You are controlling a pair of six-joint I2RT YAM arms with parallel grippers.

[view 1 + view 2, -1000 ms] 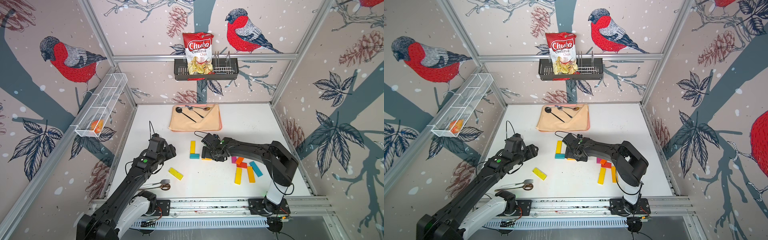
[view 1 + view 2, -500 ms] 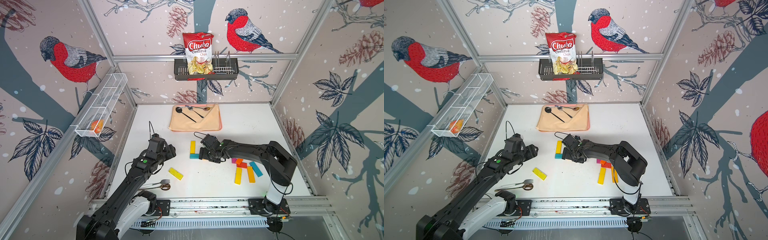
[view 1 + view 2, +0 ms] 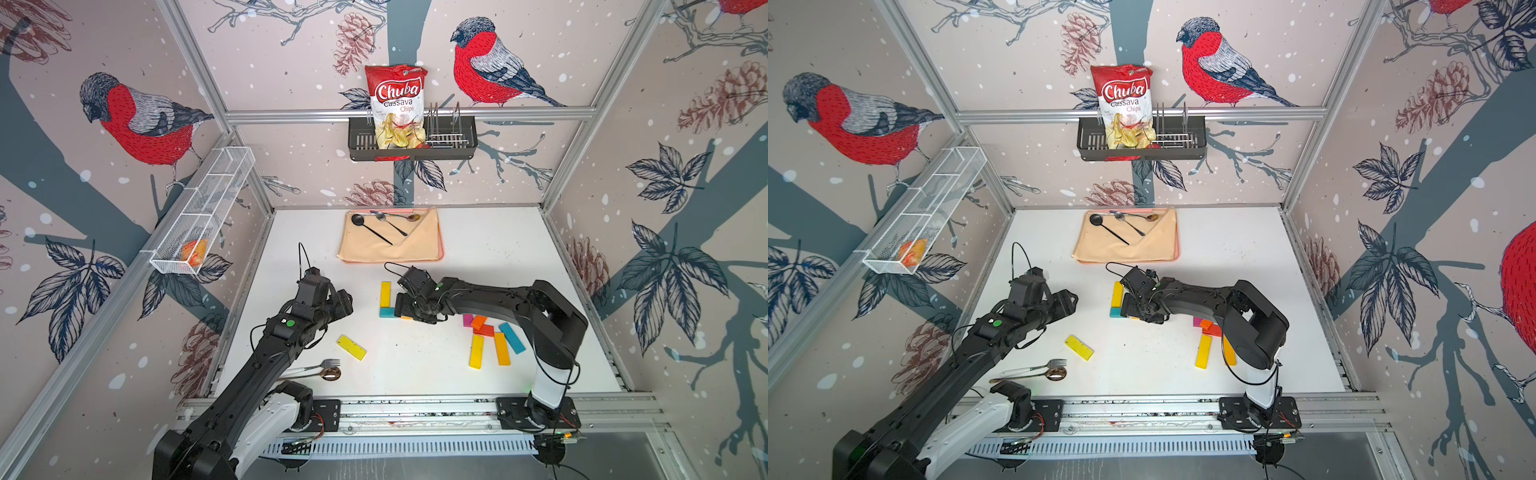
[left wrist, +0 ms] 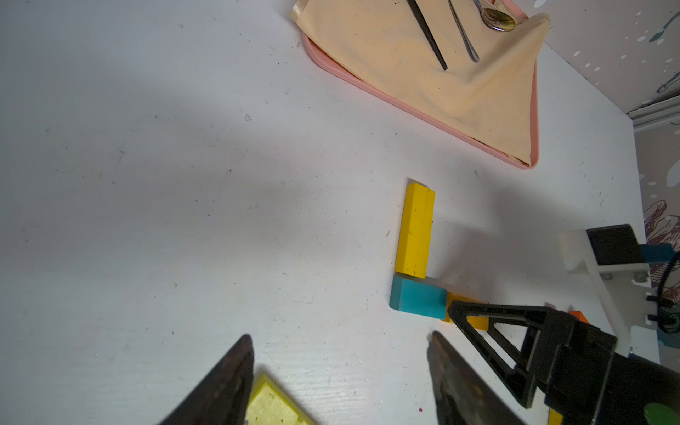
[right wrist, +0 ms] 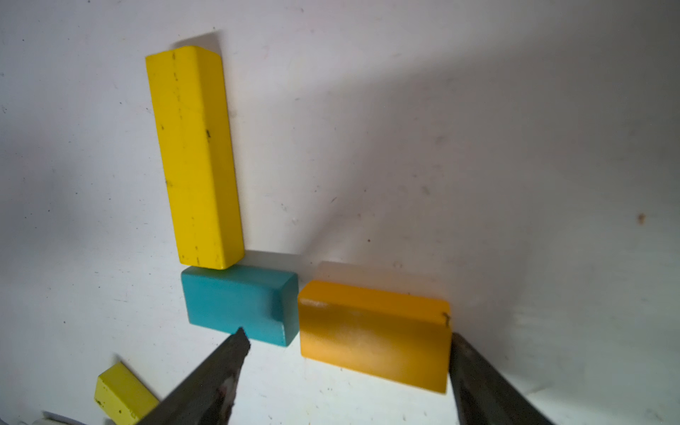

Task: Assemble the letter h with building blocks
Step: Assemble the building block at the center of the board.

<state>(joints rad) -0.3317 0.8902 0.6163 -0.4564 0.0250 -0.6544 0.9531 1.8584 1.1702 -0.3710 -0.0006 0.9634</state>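
The right gripper point(image 5: 347, 334) sits low over the tabletop point(image 3: 478, 249) with its jaws spread, straddling the orange block point(image 5: 375, 316). 1 finger is at the block's far end and the other is by the near edge of the teal block point(image 5: 239, 301). The teal block touches the foot of the long yellow block point(image 5: 195, 158), and the orange one lies just beside the teal, in line with it.

The main risk is that finger by the teal block. If the jaws close as they stand, it will likely catch the teal block first and shove it, along with the yellow block it touches, out of square. A slanted pinch could also swivel the orange block, and a lift may drag its neighbour.

The left gripper point(image 4: 341, 336) hovers spread and empty near the loose yellow block point(image 3: 351, 347). A careless descent there could knock that block away. 6 spare blocks point(image 3: 484, 328) lie clustered by the right arm.

- **Black rack point(image 3: 361, 137):** it hangs on the back wall and holds 1 chips bag point(image 3: 397, 104).
- **White mesh basket point(image 3: 216, 183):** it hangs on the side wall and holds an orange packet point(image 3: 194, 251) in its nearest compartment.
- **Pink tray point(image 3: 441, 249):** it carries a beige cloth point(image 3: 390, 245) with 3 spoons point(image 3: 365, 226) on it.
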